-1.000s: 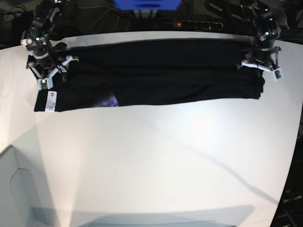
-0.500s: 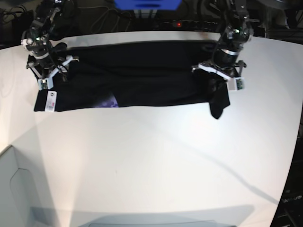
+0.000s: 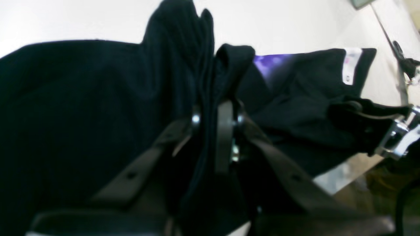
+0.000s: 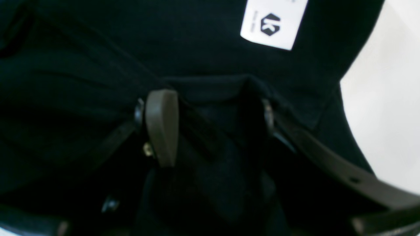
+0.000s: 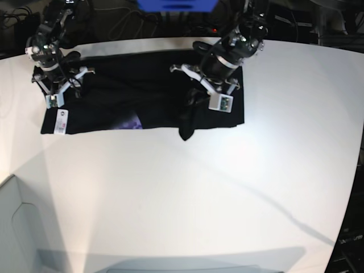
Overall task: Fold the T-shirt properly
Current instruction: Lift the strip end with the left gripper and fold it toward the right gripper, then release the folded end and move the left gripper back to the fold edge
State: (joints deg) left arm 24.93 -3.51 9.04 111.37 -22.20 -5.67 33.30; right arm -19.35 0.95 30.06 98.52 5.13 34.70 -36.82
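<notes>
The black T-shirt (image 5: 125, 96) lies as a long folded band along the far side of the white table (image 5: 182, 199). A bluish patch (image 5: 134, 121) shows at its near edge, also in the left wrist view (image 3: 272, 63). My left gripper (image 5: 198, 98) is shut on the shirt's right end (image 3: 183, 65) and holds it above the band's middle, with a flap hanging (image 5: 186, 129). The pinch shows in the left wrist view (image 3: 216, 113). My right gripper (image 5: 57, 90) sits on the shirt's left end with jaws apart (image 4: 210, 121) and black cloth between them.
A white label (image 5: 61, 121) sits on the shirt's left corner and shows in the right wrist view (image 4: 274, 24). A power strip (image 5: 227, 28) and cables lie behind the table. A white bin (image 5: 23, 227) stands at the near left.
My left gripper has carried the shirt's right end leftward, from the table's right side to over the band's middle. The right gripper has not moved.
</notes>
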